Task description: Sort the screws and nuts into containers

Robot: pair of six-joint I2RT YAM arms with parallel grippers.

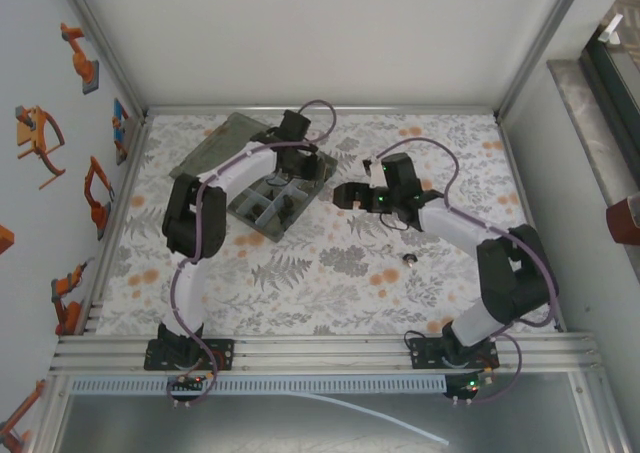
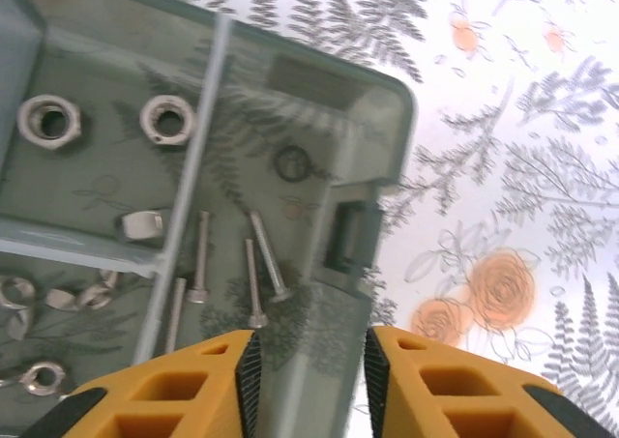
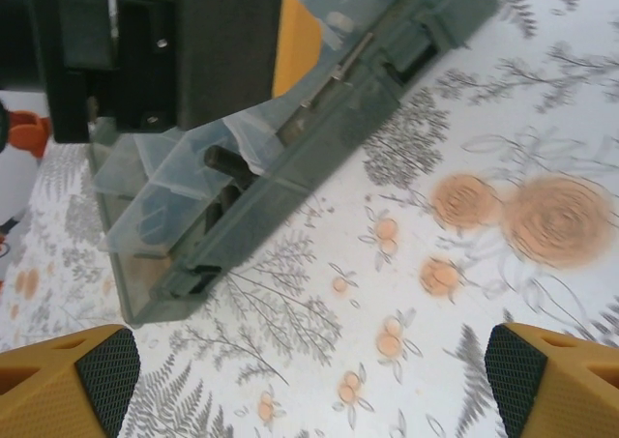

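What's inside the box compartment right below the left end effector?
Four screws and a dark ring lie in that compartment. Its near end is hidden by the fingers of the left end effector.

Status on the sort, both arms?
Left gripper open, empty, over the box edge. Right gripper wide open, empty, over table. Screws and nuts in separate compartments. One small loose piece on table, type unclear.

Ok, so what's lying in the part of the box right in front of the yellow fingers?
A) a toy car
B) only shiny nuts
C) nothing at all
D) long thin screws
D: in the left wrist view, long thin screws lie in the organiser box just ahead of the left gripper, while the shiny nuts sit in the next section over.
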